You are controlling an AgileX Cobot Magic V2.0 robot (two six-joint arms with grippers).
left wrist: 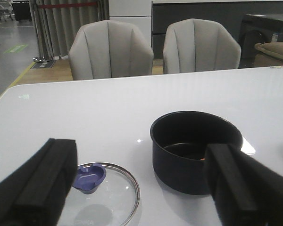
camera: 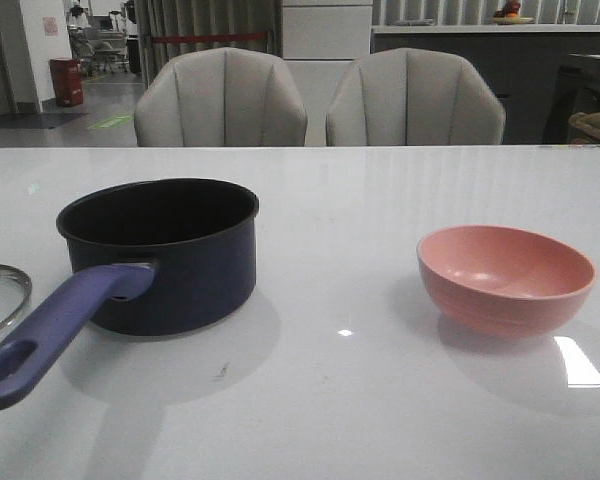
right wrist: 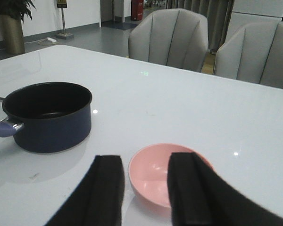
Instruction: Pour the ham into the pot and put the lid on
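Two grey chairs point(camera: 320, 98), glossy white table point(camera: 360, 400)

Left gripper point(left wrist: 137, 188) jaws spread wide, nothing between. Pot point(left wrist: 195, 149) on the white table point(left wrist: 132, 99), lid point(left wrist: 101, 195) flat just left of it, knob point(left wrist: 89, 177) up. Two grey chairs point(left wrist: 111, 49) at the far edge.

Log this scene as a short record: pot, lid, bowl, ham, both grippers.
pot: upright on the white table, uncovered, handle pointing toward the robot
lid: flat on the table beside the pot, knob up, on the robot's left
pink bowl: upright, to the right of the pot, apart from it; looks empty
ham: a small orange bit may show inside the pot in the left wrist view; unclear
left gripper: open, holding nothing
right gripper: open, holding nothing
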